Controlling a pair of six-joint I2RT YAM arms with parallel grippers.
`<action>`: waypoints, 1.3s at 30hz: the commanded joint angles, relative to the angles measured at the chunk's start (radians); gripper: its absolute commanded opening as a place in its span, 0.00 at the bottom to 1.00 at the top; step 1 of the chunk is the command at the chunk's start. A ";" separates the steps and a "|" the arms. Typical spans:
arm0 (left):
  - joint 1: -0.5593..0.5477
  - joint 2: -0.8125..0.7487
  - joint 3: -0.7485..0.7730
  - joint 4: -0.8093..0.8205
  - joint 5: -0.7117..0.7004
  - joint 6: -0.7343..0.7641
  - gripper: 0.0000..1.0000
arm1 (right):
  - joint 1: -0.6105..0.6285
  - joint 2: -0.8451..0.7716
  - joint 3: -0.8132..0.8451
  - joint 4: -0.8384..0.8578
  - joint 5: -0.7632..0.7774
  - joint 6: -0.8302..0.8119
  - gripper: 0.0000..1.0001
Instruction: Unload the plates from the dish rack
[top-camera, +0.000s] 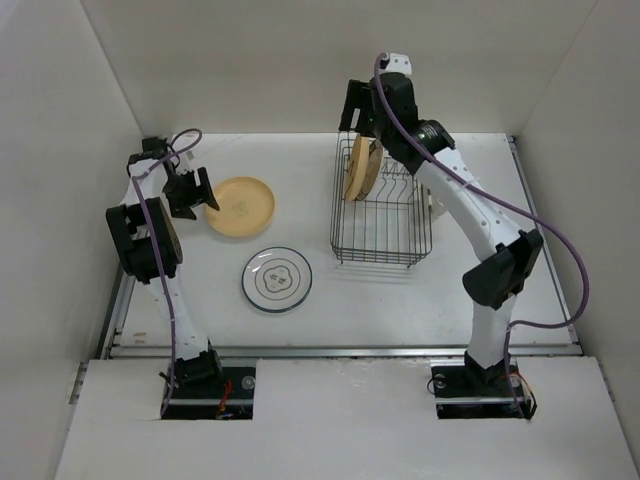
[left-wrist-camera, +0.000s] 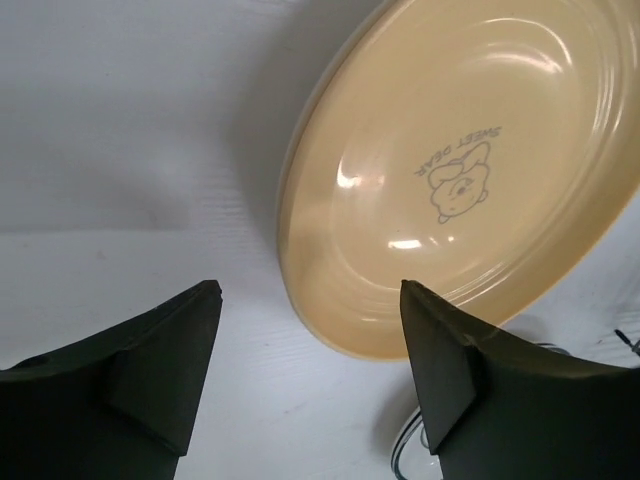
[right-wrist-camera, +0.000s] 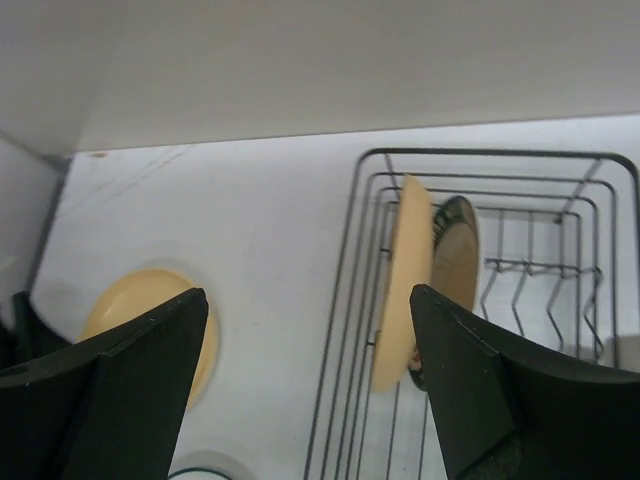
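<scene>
The orange-yellow plate (top-camera: 240, 207) lies flat on the table at the left; in the left wrist view (left-wrist-camera: 470, 170) it fills the upper right. My left gripper (top-camera: 192, 190) is open and empty, just left of this plate (left-wrist-camera: 310, 330). The white plate with thin dark rings (top-camera: 277, 279) lies flat nearer the front. The dark wire dish rack (top-camera: 380, 240) holds two plates upright at its far end: the cream plate (right-wrist-camera: 405, 280) and the teal-rimmed plate (right-wrist-camera: 455, 260) behind it. My right gripper (top-camera: 357, 125) is open and empty above the rack's far left corner (right-wrist-camera: 310, 340).
A cream plastic holder (top-camera: 437, 208) is clipped on the rack's right side. White walls enclose the table at the back and both sides. The ringed plate's rim shows at the bottom of both wrist views (left-wrist-camera: 400, 455) (right-wrist-camera: 200, 470).
</scene>
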 joint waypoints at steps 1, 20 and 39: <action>-0.002 -0.026 0.057 -0.064 -0.074 0.054 0.70 | -0.030 0.055 0.102 -0.187 0.223 0.083 0.88; -0.002 -0.259 -0.029 -0.152 -0.213 0.092 0.71 | -0.133 0.220 0.021 -0.241 0.112 0.168 0.60; -0.002 -0.380 -0.145 -0.179 -0.276 0.102 0.73 | -0.150 0.253 0.163 -0.218 0.231 0.021 0.00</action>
